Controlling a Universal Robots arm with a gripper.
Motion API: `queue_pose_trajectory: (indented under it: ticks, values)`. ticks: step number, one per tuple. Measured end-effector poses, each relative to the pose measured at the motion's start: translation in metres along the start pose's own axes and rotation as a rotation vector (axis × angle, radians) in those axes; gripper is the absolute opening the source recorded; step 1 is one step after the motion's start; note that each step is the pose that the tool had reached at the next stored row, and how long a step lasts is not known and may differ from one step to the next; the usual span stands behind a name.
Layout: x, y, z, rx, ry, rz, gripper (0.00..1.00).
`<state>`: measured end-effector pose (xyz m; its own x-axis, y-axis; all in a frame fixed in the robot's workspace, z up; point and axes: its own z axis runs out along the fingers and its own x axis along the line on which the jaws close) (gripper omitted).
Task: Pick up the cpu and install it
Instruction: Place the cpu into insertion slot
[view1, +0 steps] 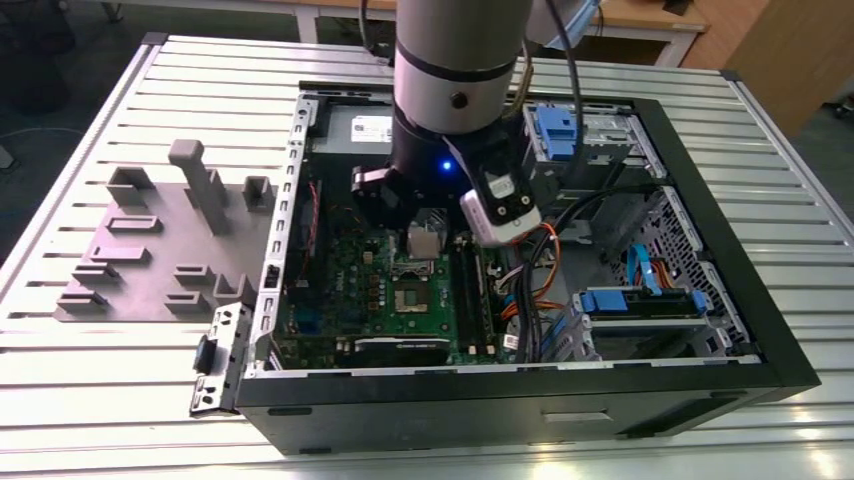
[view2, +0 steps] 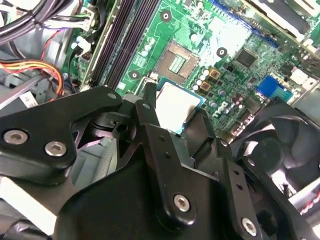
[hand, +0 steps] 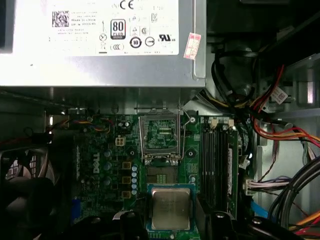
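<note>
The cpu (hand: 170, 209), a small flat square chip with a shiny silver top and a pale rim, hangs just above the green motherboard (hand: 105, 165). My gripper (hand: 170, 222) is shut on it, with one black finger (view2: 145, 115) on each side of the chip (view2: 176, 104). Beside the held chip lies the open socket (hand: 162, 176), bare, with its silver frame (hand: 160, 134) flipped back toward the power supply. In the exterior view my arm (view1: 454, 90) reaches down into the open computer case (view1: 721, 330), over the socket (view1: 410, 296).
A big grey power supply with a white label (hand: 100, 45) borders the board. Memory slots (hand: 216, 160) and cable bundles (hand: 285, 135) run along one side, a black fan (view2: 272, 150) on the other. Blue drive bays (view1: 561, 125) line the case. A grey fixture plate (view1: 160, 240) lies outside.
</note>
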<state>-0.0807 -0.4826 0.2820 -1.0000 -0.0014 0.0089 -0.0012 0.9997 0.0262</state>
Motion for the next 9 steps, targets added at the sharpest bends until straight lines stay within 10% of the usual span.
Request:
queue_pose_trajectory:
  ticks: [9]
  values:
    - [0.0000,-0.0041,0.0164,-0.0005,-0.0002,0.000,0.47]
